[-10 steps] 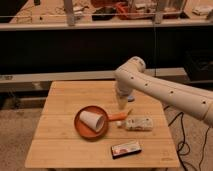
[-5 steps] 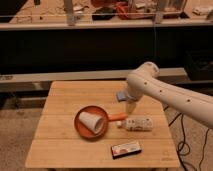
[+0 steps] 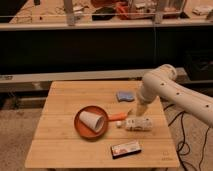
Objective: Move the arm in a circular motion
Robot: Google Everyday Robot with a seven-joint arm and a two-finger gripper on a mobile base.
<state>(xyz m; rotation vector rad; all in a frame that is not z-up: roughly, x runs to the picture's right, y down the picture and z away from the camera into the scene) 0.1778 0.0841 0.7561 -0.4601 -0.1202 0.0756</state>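
Note:
The arm [image 3: 172, 92] is large and white, made of thick rounded segments with small dark dots. It reaches in from the right edge, bends at a bulbous joint [image 3: 159, 79] and points down over the table's right half. Its beige tip ends in the gripper [image 3: 139, 112], which hangs high above the table, just behind a small white bottle [image 3: 139, 124] lying on its side. The gripper is right of the orange pan's handle [image 3: 118, 116] and below a blue sponge [image 3: 124, 96].
A wooden table [image 3: 60, 145] holds an orange pan [image 3: 80, 127] with a white cup [image 3: 92, 120] lying in it, and a flat packet [image 3: 125, 148] near the front edge. Dark shelving [image 3: 75, 45] stands behind. Cables [image 3: 182, 145] hang at the right.
The arm has swung to the right across the table, its joint moving from above the table's centre toward the right side. The blue sponge, hidden before, now shows.

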